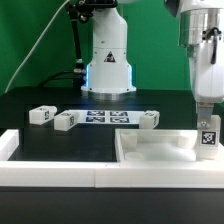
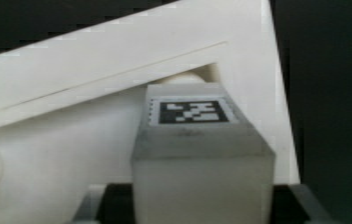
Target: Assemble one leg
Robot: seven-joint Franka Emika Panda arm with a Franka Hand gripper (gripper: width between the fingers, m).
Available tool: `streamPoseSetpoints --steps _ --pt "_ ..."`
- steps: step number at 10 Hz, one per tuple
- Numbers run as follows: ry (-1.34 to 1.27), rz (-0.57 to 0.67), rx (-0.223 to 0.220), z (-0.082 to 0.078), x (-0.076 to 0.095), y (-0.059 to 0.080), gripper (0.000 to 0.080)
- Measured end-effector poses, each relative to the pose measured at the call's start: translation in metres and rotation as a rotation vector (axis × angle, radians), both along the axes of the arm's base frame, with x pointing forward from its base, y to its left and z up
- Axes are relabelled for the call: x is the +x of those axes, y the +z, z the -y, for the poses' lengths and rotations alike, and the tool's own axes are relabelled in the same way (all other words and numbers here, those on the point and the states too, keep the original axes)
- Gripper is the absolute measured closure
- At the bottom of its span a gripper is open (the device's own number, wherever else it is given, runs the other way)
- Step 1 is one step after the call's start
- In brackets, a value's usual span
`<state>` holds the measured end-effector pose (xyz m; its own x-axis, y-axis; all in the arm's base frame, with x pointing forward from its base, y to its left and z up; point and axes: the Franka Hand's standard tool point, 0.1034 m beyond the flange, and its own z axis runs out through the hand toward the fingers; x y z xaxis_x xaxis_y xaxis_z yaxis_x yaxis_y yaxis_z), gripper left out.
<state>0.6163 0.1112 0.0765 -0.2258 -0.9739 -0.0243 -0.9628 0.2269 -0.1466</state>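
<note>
Nearest our exterior camera runs a low white barrier wall [image 1: 60, 165], and behind it we see the arm's two-finger gripper [image 1: 207, 130] gripping a stubby white plastic leg [image 1: 208, 138] with black-and-white tag markers upright over a large flat white panel [image 1: 150, 150] at the exterior view's right. Our wrist view shows the tagged leg [image 2: 194, 140] pinched between the jaws against the panel [image 2: 137, 70]. Three matching white legs [image 1: 41, 115] lie on the black table [image 1: 40, 100] near the flat marker board [image 1: 110, 117].

We see open black counter [image 1: 60, 100] behind three loose legs [image 1: 65, 120], white walls [image 1: 150, 142] hemming the gripper [image 1: 207, 140], marker board [image 1: 105, 117] flat between.
</note>
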Motion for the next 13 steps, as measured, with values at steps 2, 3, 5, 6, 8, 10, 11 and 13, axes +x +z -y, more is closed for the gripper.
streamPoseSetpoints --steps 2,3,5,6,8,10,11,13 --pt "0.063 0.011 -0.011 0.000 0.002 0.001 0.0298" --pt "0.114 0.013 -0.019 0.001 0.003 0.002 0.0298" --pt "0.428 0.023 -0.072 0.000 0.007 0.004 0.0158" --pt "0.511 0.019 -0.081 -0.003 0.007 0.005 0.0158" --pt "0.775 0.020 -0.123 -0.006 0.010 0.007 0.0151" --pt "0.987 0.013 -0.165 -0.007 0.011 0.005 0.0150" --pt "1.079 0.011 -0.185 -0.006 0.010 0.003 0.0150" --pt "1.240 0.006 -0.229 -0.010 0.010 0.001 0.0150"
